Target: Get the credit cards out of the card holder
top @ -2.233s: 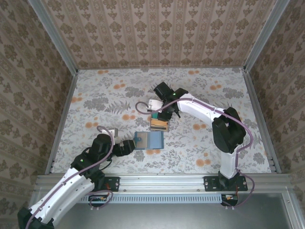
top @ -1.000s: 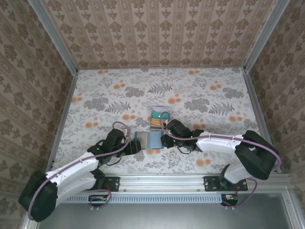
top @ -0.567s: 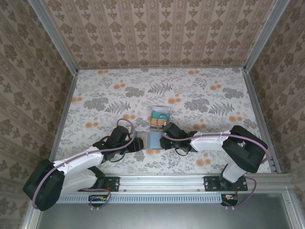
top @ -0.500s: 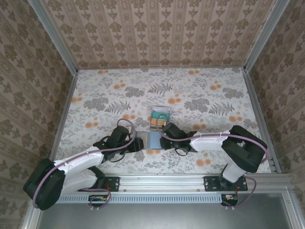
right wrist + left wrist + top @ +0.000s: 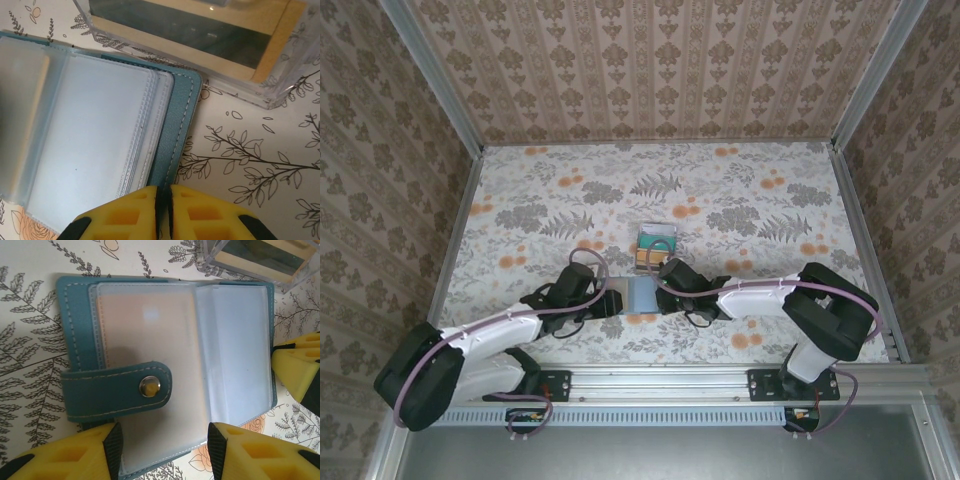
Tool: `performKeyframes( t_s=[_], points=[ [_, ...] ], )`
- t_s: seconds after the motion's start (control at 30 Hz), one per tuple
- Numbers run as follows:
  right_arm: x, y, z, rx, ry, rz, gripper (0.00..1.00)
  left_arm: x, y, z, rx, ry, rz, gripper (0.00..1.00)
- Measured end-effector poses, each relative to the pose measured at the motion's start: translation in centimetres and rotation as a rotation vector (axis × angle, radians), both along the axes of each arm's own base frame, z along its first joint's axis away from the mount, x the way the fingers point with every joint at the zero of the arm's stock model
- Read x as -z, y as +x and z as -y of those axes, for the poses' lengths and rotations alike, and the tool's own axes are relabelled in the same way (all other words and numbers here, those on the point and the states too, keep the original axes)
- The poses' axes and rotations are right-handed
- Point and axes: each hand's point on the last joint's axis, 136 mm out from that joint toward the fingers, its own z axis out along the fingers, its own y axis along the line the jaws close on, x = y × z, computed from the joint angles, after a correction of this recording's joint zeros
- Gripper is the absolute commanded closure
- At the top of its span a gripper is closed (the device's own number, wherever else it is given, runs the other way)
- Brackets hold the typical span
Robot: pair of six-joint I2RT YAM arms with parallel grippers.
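The card holder (image 5: 642, 293) lies open on the flowered table, teal cover (image 5: 75, 315) down and clear sleeves up. Its snap strap (image 5: 120, 387) lies across the left panel. A pale card (image 5: 145, 325) shows through the left sleeve. My left gripper (image 5: 164, 445) is open, its jaws straddling the near edge of that panel (image 5: 611, 301). My right gripper (image 5: 163, 192) is shut on the holder's right cover edge (image 5: 180, 110), also visible from above (image 5: 662, 292). More credit cards, tan with a dark stripe, rest in a clear box (image 5: 200, 35) just behind the holder.
The clear plastic box (image 5: 657, 245) stands on the table directly behind the holder, close to its far edge (image 5: 260, 260). Metal rails and patterned walls enclose the table. Open floral surface lies to the left, right and back.
The right arm came from the clear box down to the holder's right edge and its jaws closed on it. The left arm slid in over the holder's left side, jaws closing about halfway.
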Motion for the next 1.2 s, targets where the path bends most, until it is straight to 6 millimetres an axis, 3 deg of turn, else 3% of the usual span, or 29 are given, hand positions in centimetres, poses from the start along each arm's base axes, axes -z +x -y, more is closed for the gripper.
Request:
performKeyframes(
  t_s=[0.93, 1.2],
  points=[
    [0.0, -0.1, -0.8, -0.011, -0.005, 0.002, 0.85, -1.1, -0.2, 2.4, 0.069, -0.078, 0.013, 0.43],
    [0.0, -0.1, -0.8, -0.011, -0.005, 0.002, 0.84, -2.0, 0.6, 1.3, 0.026, -0.062, 0.035, 0.42]
  ],
)
